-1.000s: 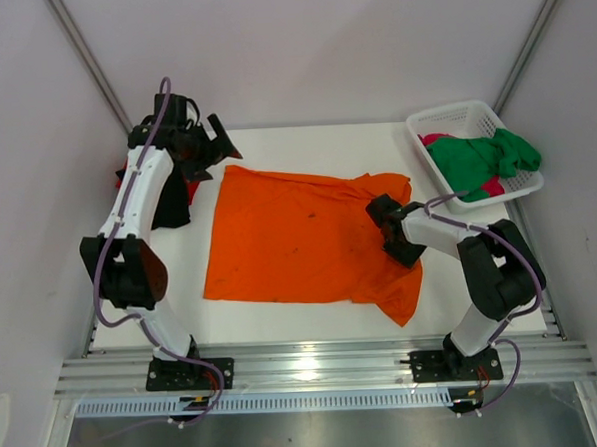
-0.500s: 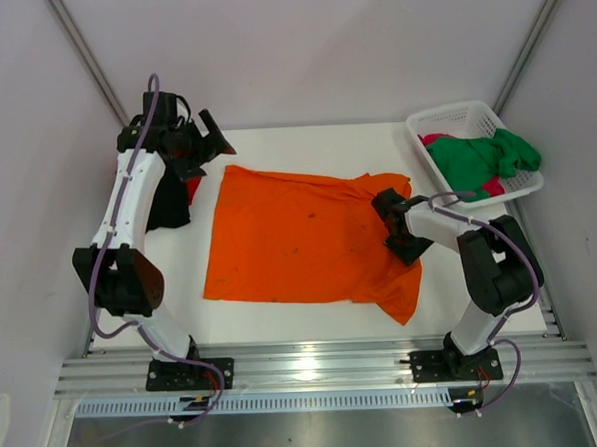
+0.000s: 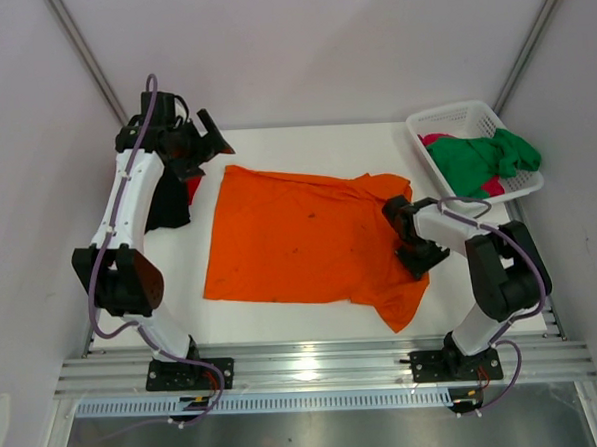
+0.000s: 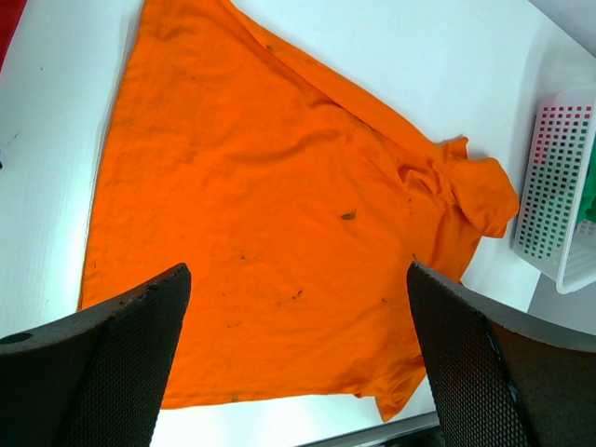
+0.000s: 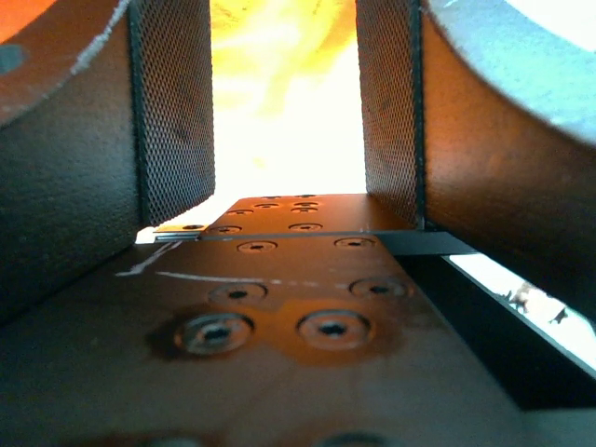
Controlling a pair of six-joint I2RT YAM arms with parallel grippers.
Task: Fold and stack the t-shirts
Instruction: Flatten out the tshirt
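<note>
The bright orange t-shirt (image 3: 299, 238) lies spread flat in the middle of the white table; it also fills the left wrist view (image 4: 270, 186). My left gripper (image 3: 206, 146) hangs open and empty, high over the shirt's far left corner, with both fingers wide apart (image 4: 298, 270). My right gripper (image 3: 423, 257) is low on the shirt's right sleeve. Its pads stand apart with orange cloth glowing between them (image 5: 286, 112). Black (image 3: 168, 208) and red (image 3: 192, 189) shirts lie at the left under the left arm. Green (image 3: 480, 159) and pink (image 3: 436, 139) shirts sit in the basket.
The white lattice basket (image 3: 443, 121) stands at the far right corner; it also shows in the left wrist view (image 4: 554, 186). Bare white table (image 3: 304, 143) lies behind the shirt. A metal rail (image 3: 316, 363) runs along the near edge.
My right gripper has slid right and toward the near edge over the shirt's right sleeve, which shifted slightly. The left arm drew back a little toward the far left, then held still.
</note>
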